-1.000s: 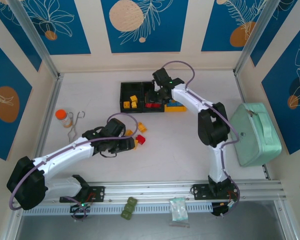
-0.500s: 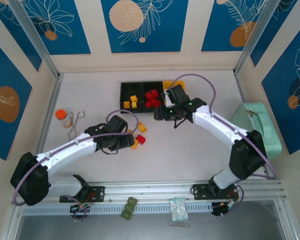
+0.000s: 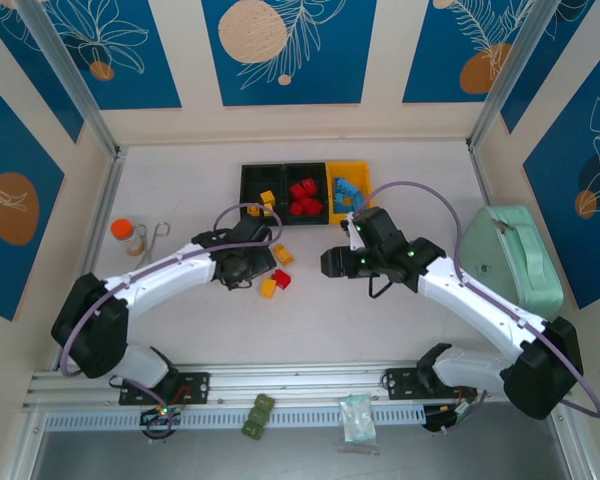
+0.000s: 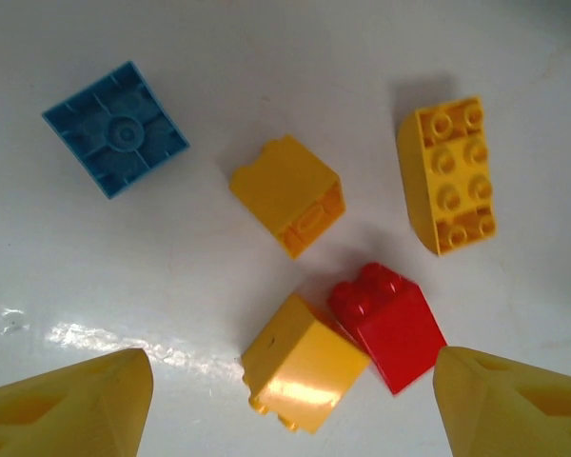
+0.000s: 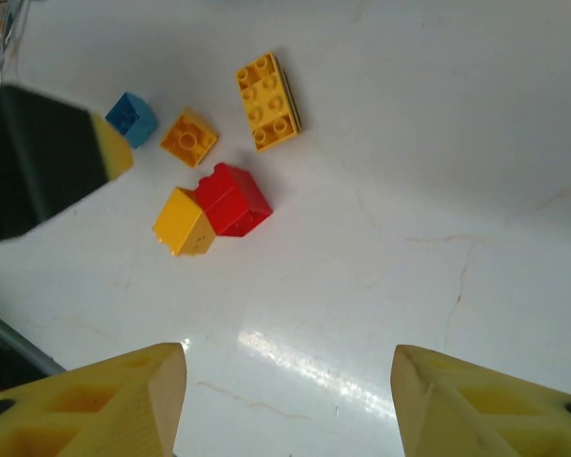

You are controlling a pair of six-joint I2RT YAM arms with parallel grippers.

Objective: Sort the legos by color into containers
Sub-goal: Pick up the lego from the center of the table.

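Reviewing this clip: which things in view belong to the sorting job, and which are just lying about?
Belong to the job: loose legos; sorted legos; three joined containers.
Lying about: orange-capped bottle; mint-green case; olive-green blocks; small plastic bag.

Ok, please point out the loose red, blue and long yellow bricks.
red brick (image 4: 392, 328), left wrist view, side face.
blue brick (image 4: 116, 129), left wrist view, hollow underside.
long yellow brick (image 4: 447, 176), left wrist view, studded top.
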